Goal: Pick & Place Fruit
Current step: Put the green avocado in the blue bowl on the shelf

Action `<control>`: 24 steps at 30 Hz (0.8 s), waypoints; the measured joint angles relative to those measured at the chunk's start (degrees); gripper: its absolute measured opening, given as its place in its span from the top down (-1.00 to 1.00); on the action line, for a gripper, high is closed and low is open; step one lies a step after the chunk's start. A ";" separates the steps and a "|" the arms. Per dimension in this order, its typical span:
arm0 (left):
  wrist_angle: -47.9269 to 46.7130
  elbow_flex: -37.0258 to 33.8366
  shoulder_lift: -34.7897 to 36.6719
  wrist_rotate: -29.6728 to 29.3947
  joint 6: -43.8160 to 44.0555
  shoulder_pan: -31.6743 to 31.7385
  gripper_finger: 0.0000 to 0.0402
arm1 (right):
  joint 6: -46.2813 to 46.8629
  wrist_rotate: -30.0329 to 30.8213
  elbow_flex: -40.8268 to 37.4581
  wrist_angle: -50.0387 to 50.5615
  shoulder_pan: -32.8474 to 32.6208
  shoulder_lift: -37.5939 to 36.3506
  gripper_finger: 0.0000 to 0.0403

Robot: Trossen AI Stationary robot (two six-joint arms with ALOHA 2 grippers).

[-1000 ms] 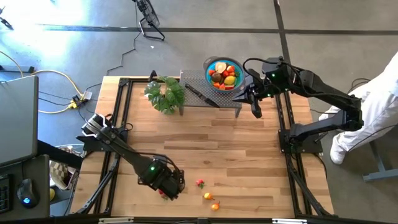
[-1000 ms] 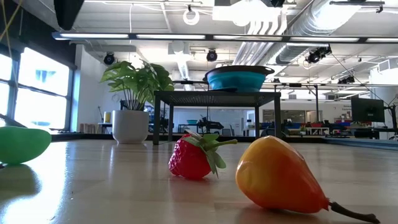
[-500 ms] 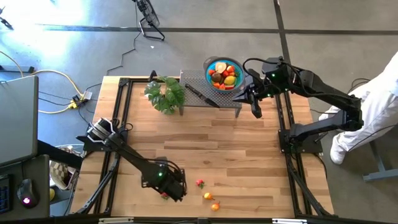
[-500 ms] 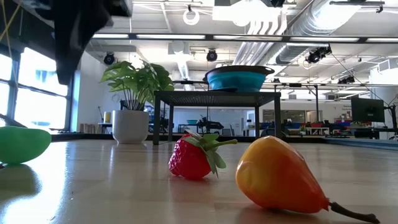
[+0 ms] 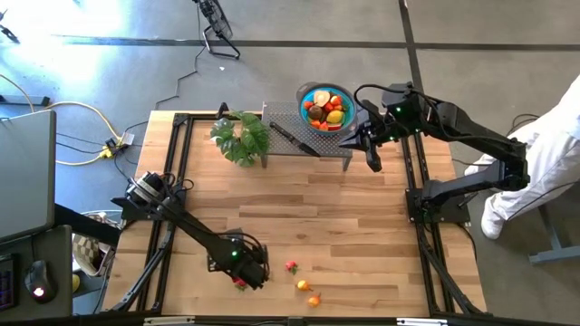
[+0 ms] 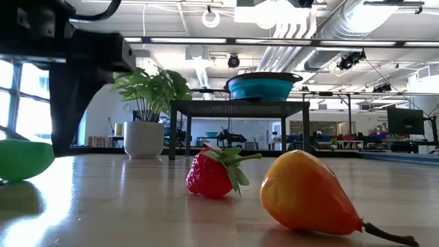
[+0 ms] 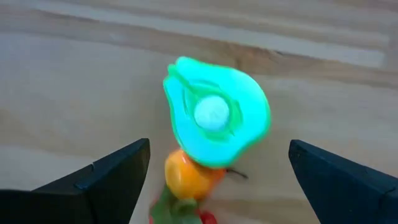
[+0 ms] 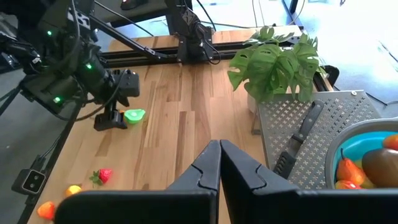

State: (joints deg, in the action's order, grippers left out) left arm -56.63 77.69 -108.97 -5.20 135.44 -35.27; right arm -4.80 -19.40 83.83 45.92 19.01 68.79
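Green pear half [image 7: 216, 118] lies flat on the bench directly between the left pincer's [image 7: 214, 180] wide-apart fingers; right pincer [image 8: 219, 163] waits closed, far off.

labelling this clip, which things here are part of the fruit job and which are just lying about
Job:
green fruit half, under the open left gripper
strawberry
orange pear
small orange fruit
blue bowl with fruit in it

Lying about:
plant
knife
metal stand
right gripper, shut, idle by the stand
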 joint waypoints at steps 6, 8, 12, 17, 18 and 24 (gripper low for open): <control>0.55 -2.05 0.00 -2.26 -0.09 0.00 -0.86 | 0.00 0.00 0.00 -0.84 0.00 0.00 0.99; 1.21 -2.62 0.00 -3.83 -0.13 0.00 -0.86 | -0.02 0.40 0.00 -1.06 0.00 0.00 0.99; 3.47 -4.30 0.00 -4.46 -0.14 0.00 -0.86 | -0.02 3.16 0.00 -1.19 0.02 0.00 0.99; 6.70 -6.81 0.31 -4.62 -0.15 -0.02 -0.86 | -0.02 4.38 0.00 -1.17 0.02 0.00 0.99; 6.78 -6.97 0.33 -4.62 -0.13 -0.02 -0.86 | -0.02 4.37 0.00 -1.17 0.02 0.00 0.99; 6.73 -7.06 0.28 -5.52 -0.11 -0.05 -0.77 | -0.02 4.37 0.00 -1.15 0.02 0.00 0.99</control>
State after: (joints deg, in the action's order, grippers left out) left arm -49.90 70.62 -108.68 -10.72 135.33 -35.32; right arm -4.82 -15.03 83.83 44.77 19.03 68.79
